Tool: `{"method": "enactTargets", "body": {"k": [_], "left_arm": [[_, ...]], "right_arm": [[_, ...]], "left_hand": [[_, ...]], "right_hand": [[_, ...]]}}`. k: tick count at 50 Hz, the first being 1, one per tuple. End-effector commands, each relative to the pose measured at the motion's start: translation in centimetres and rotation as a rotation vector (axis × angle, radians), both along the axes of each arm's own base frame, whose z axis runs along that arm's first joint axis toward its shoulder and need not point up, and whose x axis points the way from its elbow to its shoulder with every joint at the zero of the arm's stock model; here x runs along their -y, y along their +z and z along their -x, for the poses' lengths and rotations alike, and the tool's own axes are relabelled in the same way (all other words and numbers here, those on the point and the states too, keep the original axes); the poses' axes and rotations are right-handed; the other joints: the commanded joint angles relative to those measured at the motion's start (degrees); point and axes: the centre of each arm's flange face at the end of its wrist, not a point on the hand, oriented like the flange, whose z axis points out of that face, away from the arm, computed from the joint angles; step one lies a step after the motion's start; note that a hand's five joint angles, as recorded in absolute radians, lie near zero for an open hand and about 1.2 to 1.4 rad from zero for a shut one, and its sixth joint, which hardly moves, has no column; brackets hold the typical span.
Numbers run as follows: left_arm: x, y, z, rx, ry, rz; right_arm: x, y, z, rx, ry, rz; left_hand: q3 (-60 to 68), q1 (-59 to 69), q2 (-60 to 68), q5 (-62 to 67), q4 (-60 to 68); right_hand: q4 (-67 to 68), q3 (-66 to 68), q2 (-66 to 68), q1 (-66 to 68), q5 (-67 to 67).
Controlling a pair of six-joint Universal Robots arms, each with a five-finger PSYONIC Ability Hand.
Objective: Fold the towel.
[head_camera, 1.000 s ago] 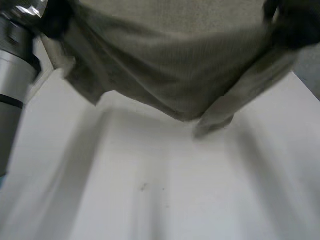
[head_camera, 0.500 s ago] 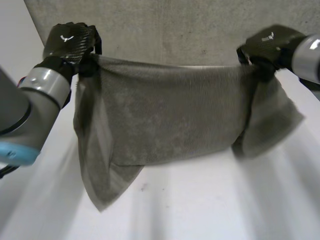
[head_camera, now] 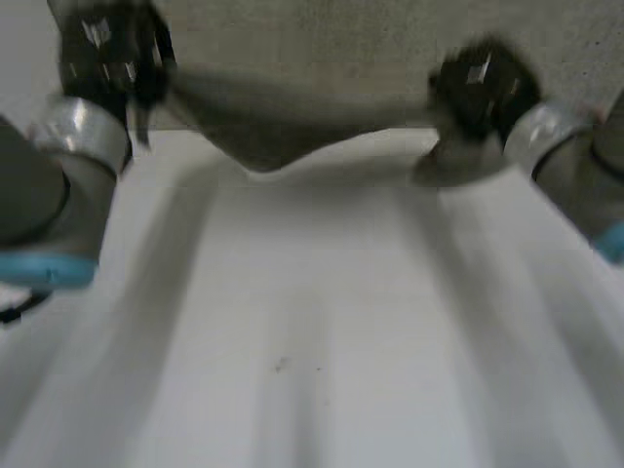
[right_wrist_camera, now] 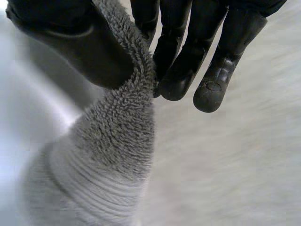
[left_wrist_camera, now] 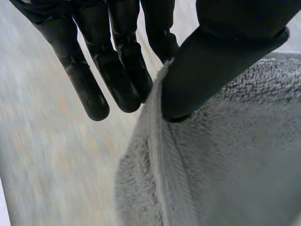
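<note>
- Two black hands were up at the far end of the white table (head_camera: 312,351): left hand (head_camera: 107,57) & right hand (head_camera: 483,90), well apart.
- Grey towel (head_camera: 261,136) hung btwn them, sagging in the mid.
- L wrist view: thumb pinched the towel's hemmed edge against straight fingers (left_wrist_camera: 115,75).
- R wrist view: thumb & fingers (right_wrist_camera: 186,61) pinched a bunched bit of towel.
- White mark on the back of each hand, too blurred to read.

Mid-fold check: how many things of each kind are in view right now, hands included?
towel: 1
robot hands pinching the towel: 2 (left hand, right hand)
table: 1
Total: 4
</note>
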Motion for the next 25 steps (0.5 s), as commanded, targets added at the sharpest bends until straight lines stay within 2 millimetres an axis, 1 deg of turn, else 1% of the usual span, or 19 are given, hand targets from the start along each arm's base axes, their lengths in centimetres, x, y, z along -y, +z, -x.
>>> {"method": "enactTargets", "body": {"k": [1,2,3,4,5,7,9,11,12,14,15,16,17,18,19,20,22,23,25], "left_arm": [[-3.7,-10.9,-1.4,0.124,-0.015,-0.299],[-3.7,-10.9,-1.4,0.124,-0.015,-0.300],[-4.2,-12.1,-1.6,0.135,-0.017,-0.323],[-4.2,-12.1,-1.6,0.135,-0.017,-0.324],[-4.5,-13.1,-1.8,0.144,-0.020,-0.341],[-5.0,-13.9,-1.9,0.149,-0.027,-0.348],[-5.1,-13.9,-1.9,0.150,-0.032,-0.348],[-5.1,-13.6,-2.0,0.147,-0.029,-0.342],[-5.0,-13.4,-2.0,0.145,-0.029,-0.336],[-4.9,-13.1,-2.2,0.141,-0.024,-0.326],[-4.9,-12.5,-2.4,0.134,-0.016,-0.311],[-4.9,-12.0,-2.6,0.128,-0.013,-0.297],[-4.9,-12.0,-2.6,0.128,-0.013,-0.297],[-5.0,-11.4,-2.6,0.122,-0.013,-0.283],[-5.0,-11.4,-2.6,0.122,-0.013,-0.283],[-5.1,-11.0,-2.7,0.118,-0.013,-0.271],[-5.2,-10.8,-2.7,0.115,-0.013,-0.264],[-5.3,-10.5,-2.8,0.111,-0.013,-0.257],[-5.4,-10.2,-2.8,0.108,-0.013,-0.249]], "right_arm": [[-5.1,-9.7,0.7,-0.265,0.114,-0.306],[-6.1,-11.7,1.0,-0.335,0.137,-0.338],[-7.0,-13.1,1.4,-0.395,0.147,-0.359],[-7.0,-13.1,1.4,-0.395,0.148,-0.359],[-7.6,-13.9,1.6,-0.424,0.157,-0.368],[-7.7,-14.1,1.7,-0.427,0.155,-0.372],[-7.6,-13.8,2.0,-0.401,0.139,-0.373],[-7.5,-12.5,1.9,-0.303,0.106,-0.392],[-7.5,-12.5,1.9,-0.302,0.105,-0.393],[-7.3,-10.9,2.2,-0.143,0.057,-0.453],[-7.3,-10.9,2.2,-0.142,0.057,-0.453],[-6.9,-10.1,2.8,-0.047,0.023,-0.493],[-6.4,-9.3,3.6,0.053,-0.017,-0.539],[-6.4,-9.3,3.6,0.054,-0.017,-0.539],[-5.9,-8.7,4.5,0.152,-0.063,-0.581],[-5.9,-8.7,4.5,0.153,-0.063,-0.581],[-5.5,-8.3,5.9,0.312,-0.132,-0.666],[-5.5,-8.3,5.9,0.313,-0.132,-0.667],[-5.4,-8.9,6.9,0.396,-0.184,-0.733]], "left_hand": [[10.2,11.1,10.2,10.8,10.1],[10.2,11.1,10.2,10.8,10.1],[10.2,11.1,10.2,10.8,10.1],[10.2,11.1,10.2,10.8,10.1],[10.2,11.1,10.2,10.8,10.1],[10.2,11.1,10.2,10.8,10.1],[10.2,11.1,10.2,10.8,10.1],[10.2,11.1,10.2,10.8,10.1],[10.2,11.1,10.2,10.8,10.1],[10.2,11.1,10.2,10.8,10.1],[10.2,11.1,10.2,10.8,10.1],[10.2,11.1,10.2,10.8,10.1],[10.2,11.1,10.2,10.8,10.1],[10.2,11.1,10.2,10.8,10.1],[10.2,11.1,10.2,10.8,10.1],[10.2,11.1,10.2,10.8,10.1],[10.2,11.1,10.2,10.8,10.1],[10.2,11.1,10.2,10.8,10.1],[10.2,11.1,10.2,10.8,10.1]], "right_hand": [[1.0,1.1,1.5,1.9,0.2],[-18.8,-18.7,-18.3,-17.9,-19.6],[-42.5,-42.4,-42.0,-41.6,-43.3],[-42.7,-42.7,-42.2,-41.8,-43.5],[-63.6,-63.5,-63.0,-62.6,-64.4],[-66.9,-66.8,-66.4,-66.0,-67.7],[-66.9,-66.8,-66.4,-66.0,-67.7],[-66.9,-66.8,-66.4,-66.0,-67.7],[-66.9,-66.8,-66.4,-66.0,-67.7],[-66.9,-66.8,-66.4,-66.0,-67.7],[-66.9,-66.8,-66.4,-66.0,-67.7],[-66.9,-66.8,-66.4,-66.0,-67.7],[-66.9,-66.8,-66.4,-66.0,-67.7],[-66.9,-66.8,-66.4,-66.0,-67.7],[-66.9,-66.8,-66.4,-66.0,-67.7],[-66.9,-66.8,-66.4,-66.0,-67.7],[-66.9,-66.8,-66.4,-66.0,-67.7],[-66.9,-66.8,-66.4,-66.0,-67.7],[-66.9,-66.8,-66.4,-66.0,-67.7]]}}
